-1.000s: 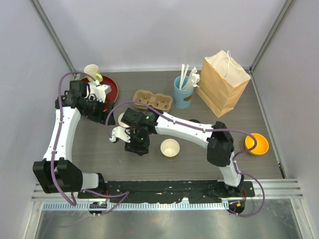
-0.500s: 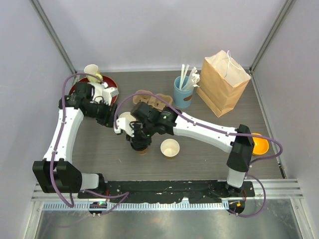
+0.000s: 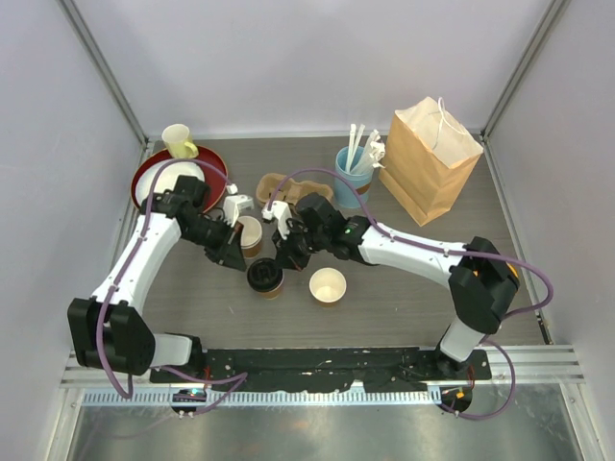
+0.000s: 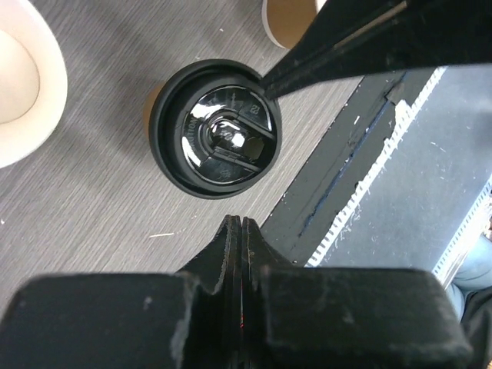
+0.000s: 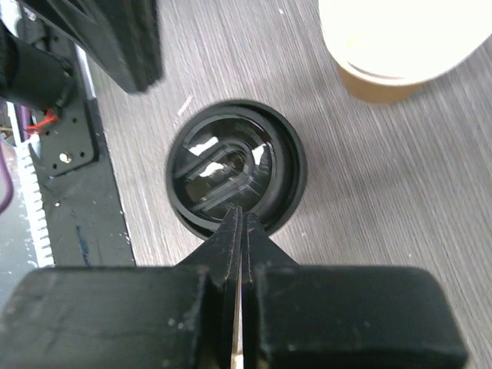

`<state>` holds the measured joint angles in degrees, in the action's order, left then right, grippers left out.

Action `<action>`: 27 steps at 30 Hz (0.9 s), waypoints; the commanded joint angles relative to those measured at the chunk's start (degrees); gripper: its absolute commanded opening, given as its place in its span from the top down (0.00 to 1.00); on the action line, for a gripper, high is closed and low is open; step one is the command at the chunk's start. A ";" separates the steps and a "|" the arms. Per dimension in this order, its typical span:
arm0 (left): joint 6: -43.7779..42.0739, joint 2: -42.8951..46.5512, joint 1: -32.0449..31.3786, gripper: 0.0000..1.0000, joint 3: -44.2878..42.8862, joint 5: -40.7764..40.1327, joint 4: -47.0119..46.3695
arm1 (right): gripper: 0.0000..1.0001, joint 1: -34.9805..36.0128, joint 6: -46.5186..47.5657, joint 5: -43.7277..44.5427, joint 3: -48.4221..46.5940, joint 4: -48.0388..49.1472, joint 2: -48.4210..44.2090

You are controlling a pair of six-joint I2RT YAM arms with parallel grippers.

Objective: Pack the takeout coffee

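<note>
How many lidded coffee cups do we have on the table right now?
1. The lidded cup stands front and centre, between a lidless cup on its right and another lidless cup just beyond it. A second may be hidden, perhaps inside the paper bag.

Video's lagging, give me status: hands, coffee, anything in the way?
Left hand shut, empty. Right hand shut, empty, tip over lid rim. Lidded cup upright, unheld. Open cup close by.

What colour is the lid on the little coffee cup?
The lid is shiny black. It shows best in the left wrist view.
</note>
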<state>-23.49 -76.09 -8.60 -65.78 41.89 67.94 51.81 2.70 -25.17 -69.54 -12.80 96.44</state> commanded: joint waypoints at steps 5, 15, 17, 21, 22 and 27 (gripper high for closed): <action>-1.47 -0.19 -1.95 1.00 0.12 1.80 -1.49 | 0.99 0.57 -2.26 0.91 -2.18 7.79 -6.09; -0.95 -0.90 -2.73 1.00 -0.93 2.23 -1.14 | 0.99 1.19 -1.82 -2.51 -3.24 7.69 -4.34; 0.28 -1.25 -4.05 1.00 0.90 1.45 -3.60 | 0.99 1.10 -2.52 -3.22 -2.19 8.92 -3.11; 2.13 -2.56 -6.87 1.00 4.07 -1.19 -8.52 | 0.99 0.84 -4.02 -4.19 1.85 12.53 -0.12; 2.39 -3.52 -7.04 1.00 4.51 -1.63 -9.22 | 0.99 0.14 -4.28 -4.10 4.39 12.53 0.49; 2.39 -6.52 -6.96 1.00 4.96 -4.19 -10.73 | 0.99 -0.92 -7.01 -4.10 11.61 18.77 0.86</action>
<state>-21.19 -81.19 -15.70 -60.31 40.03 60.66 51.55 -2.17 -29.26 -62.33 2.35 96.88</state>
